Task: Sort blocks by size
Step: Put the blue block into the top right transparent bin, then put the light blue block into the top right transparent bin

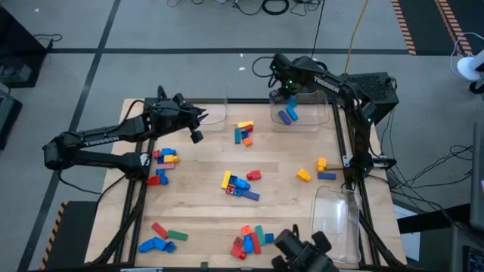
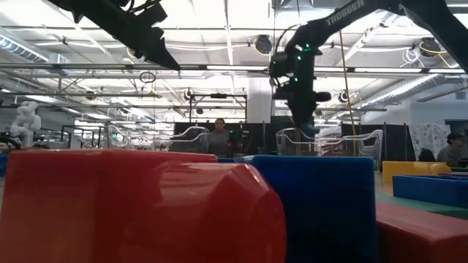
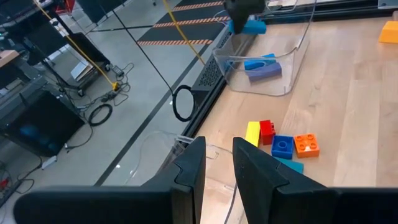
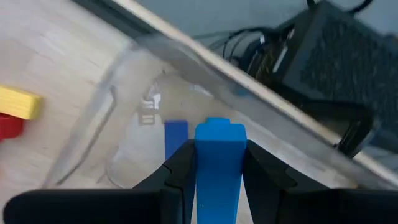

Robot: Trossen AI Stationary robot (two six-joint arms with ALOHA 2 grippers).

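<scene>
My right gripper point(image 1: 286, 97) hangs over the clear tray point(image 1: 333, 121) at the table's far edge, shut on a blue block point(image 4: 219, 155). In the left wrist view the same blue block point(image 3: 247, 26) shows above the tray point(image 3: 292, 62). Two bluish blocks point(image 1: 287, 115) lie on the tray's floor. My left gripper point(image 3: 219, 163) hovers above the table's far left part point(image 1: 197, 136). Its fingers stand a narrow gap apart with nothing between them. Loose blocks point(image 1: 243, 133) lie on the wooden table in several small clusters. My right gripper pinches the blue block by two opposite sides point(image 4: 200, 171) between its two fingers. The fingers come from above, pointing steeply down. The block's studded end point(image 4: 217, 127) sticks out past the fingertips. It is lifted clear, above the tray's floor.
A second clear tray point(image 1: 213, 113) sits at the far left and a third point(image 1: 336, 219) at the near right. Block clusters lie at the left point(image 1: 165, 157), centre point(image 1: 240, 185), right point(image 1: 318, 171) and along the near edge point(image 1: 249, 240), point(image 1: 160, 240).
</scene>
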